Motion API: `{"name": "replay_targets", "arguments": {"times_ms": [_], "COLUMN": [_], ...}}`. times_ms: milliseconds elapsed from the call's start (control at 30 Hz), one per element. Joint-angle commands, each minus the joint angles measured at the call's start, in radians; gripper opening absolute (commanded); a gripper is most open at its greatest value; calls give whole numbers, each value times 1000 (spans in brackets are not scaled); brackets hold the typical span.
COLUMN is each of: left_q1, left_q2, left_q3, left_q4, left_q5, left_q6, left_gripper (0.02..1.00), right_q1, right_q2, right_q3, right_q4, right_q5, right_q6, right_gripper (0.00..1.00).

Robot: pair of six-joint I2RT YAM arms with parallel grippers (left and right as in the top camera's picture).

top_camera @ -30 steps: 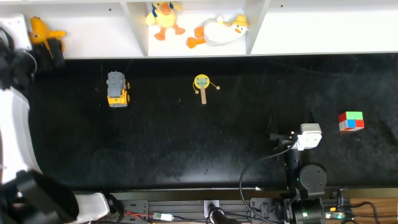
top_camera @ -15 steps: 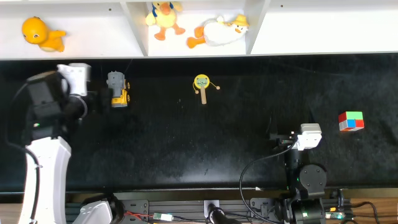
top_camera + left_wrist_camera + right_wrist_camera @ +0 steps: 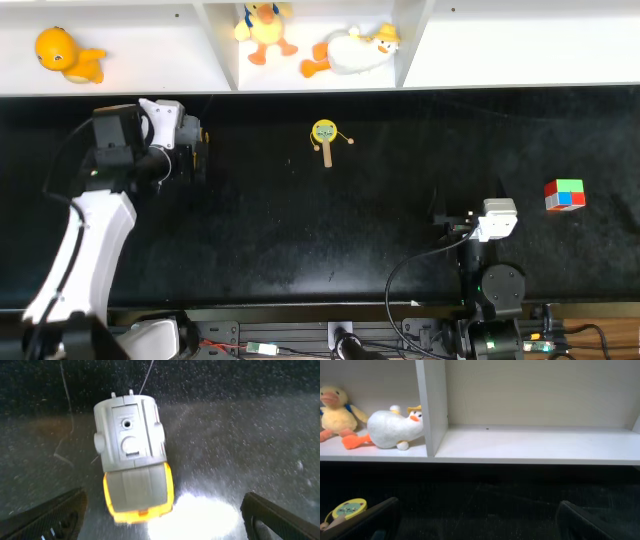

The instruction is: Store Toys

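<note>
Three ducks (image 3: 68,55) (image 3: 264,28) (image 3: 350,50) — one truck (image 3: 132,470) (grey-yellow)

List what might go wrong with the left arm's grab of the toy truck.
1. The toy truck lies skewed and nearer one of the open left fingers, so closing may spin or shove it instead of clamping.
2. The orange duck already sits in the left shelf bay; setting the truck there might knock it.

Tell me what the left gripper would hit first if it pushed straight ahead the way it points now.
Most likely the grey and yellow toy truck, which sits right in line between the open fingers of the left gripper, on the black tabletop. How far off it is I cannot tell.
</note>
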Motion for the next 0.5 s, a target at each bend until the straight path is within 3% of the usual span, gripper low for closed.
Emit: {"name": "replay_targets", "arguments": {"times_ms": [33, 167, 467, 500], "left_q1": [-4, -4, -4, -4], "left_q2": [61, 99, 134, 134], "left_q3": [-8, -8, -8, -8], "left_q4": [40, 48, 72, 73], "left_q5": [2, -6, -32, -32], "left_q6": [-62, -68, -67, -67], "left_gripper": [967, 904, 485, 472], "right_q1": [-1, -1, -1, -1], "right_q2": [2, 2, 2, 2], "right_q3": [-13, -13, -13, -13], "right_q4": [6, 6, 6, 6], "right_q5": [-8, -8, -7, -7], "right_q6": [4, 4, 4, 4], "right_gripper": [996, 996, 993, 996]}}
